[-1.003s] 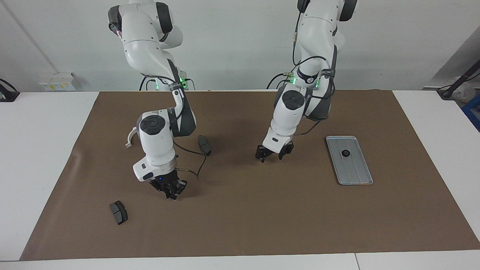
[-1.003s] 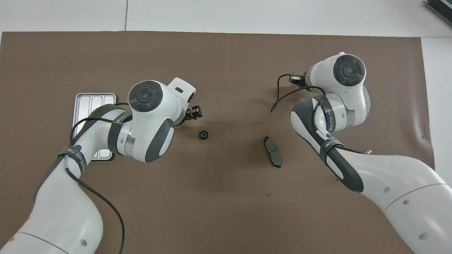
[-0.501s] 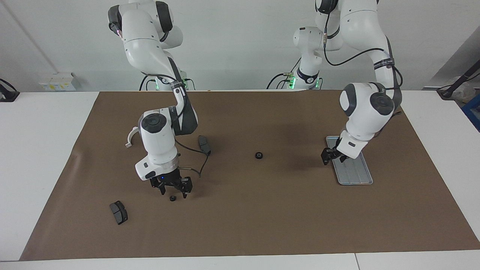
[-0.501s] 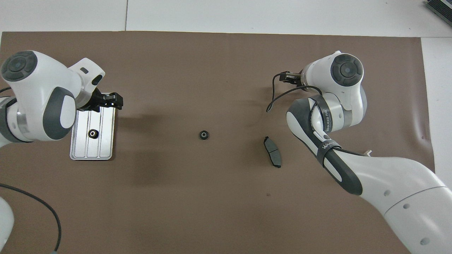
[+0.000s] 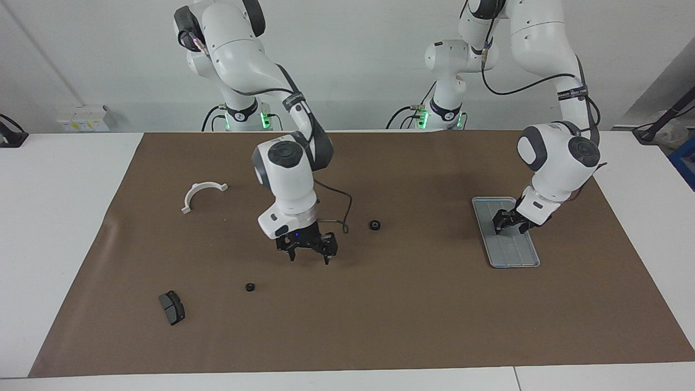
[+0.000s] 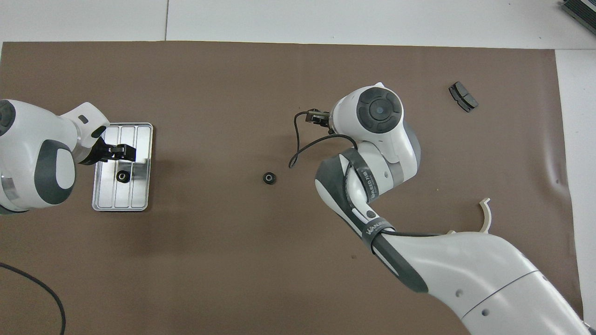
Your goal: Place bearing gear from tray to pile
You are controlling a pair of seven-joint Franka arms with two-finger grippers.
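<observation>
The silver tray [image 5: 513, 255] [image 6: 140, 195] lies toward the left arm's end of the mat. One black bearing gear [image 6: 123, 176] sits in it. My left gripper [image 5: 511, 227] [image 6: 120, 153] hangs low over the tray beside that gear, fingers apart and holding nothing. A second bearing gear [image 5: 374, 224] [image 6: 268, 178] rests on the mat mid-table. A third [image 5: 250, 287] lies near a dark pad; a white half-ring bracket [image 5: 201, 193] [image 6: 484, 216] lies apart from them. My right gripper [image 5: 309, 256] is open and empty over the mat between those two gears.
A brown mat [image 5: 380, 326] covers most of the white table. The right arm's wrist [image 6: 377, 109] and a loose cable loop [image 6: 298, 149] hang over the mat near the mid-table gear.
The right gripper opened, left a gear on the mat near the dark pad, and moved toward mid-table. The left arm swung from mid-table to the tray, leaving a gear on the mat.
</observation>
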